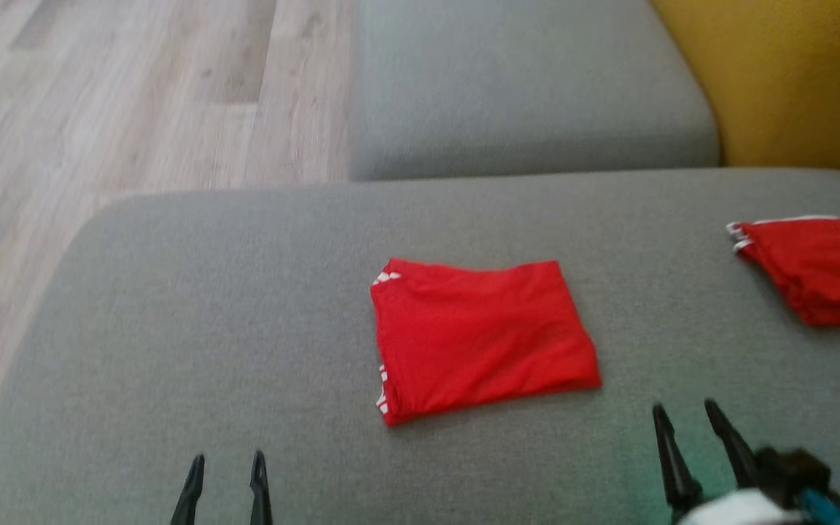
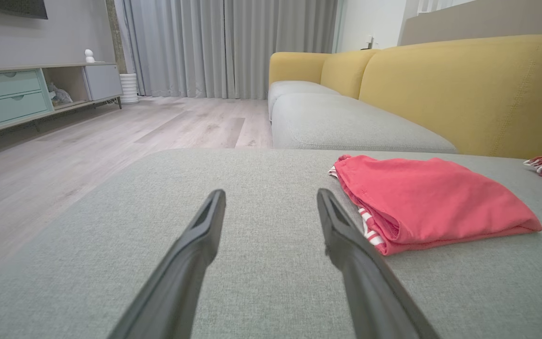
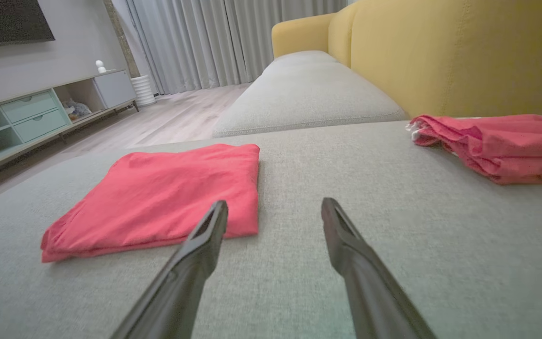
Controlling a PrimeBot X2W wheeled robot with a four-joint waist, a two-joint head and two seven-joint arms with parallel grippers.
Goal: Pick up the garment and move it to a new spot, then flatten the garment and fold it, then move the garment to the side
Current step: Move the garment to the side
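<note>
Garment (image 1: 482, 339), red and folded to a rough rectangle, lies flat in the middle of the cushion (image 1: 208, 306), beyond both hands. Nearest, the left hand (image 1: 228, 458) and right hand (image 1: 684, 405) hover low at the near edge, fingers spread and empty. The garment lies ahead and right of the left hand, and ahead and left of the right hand. The right hand's tips are near its near right corner, so that arm looks closer. Its long axis runs left to right, slightly skewed. Far right, a second red garment (image 1: 817, 270) is cut off. Blur hides the fold layers.
</note>
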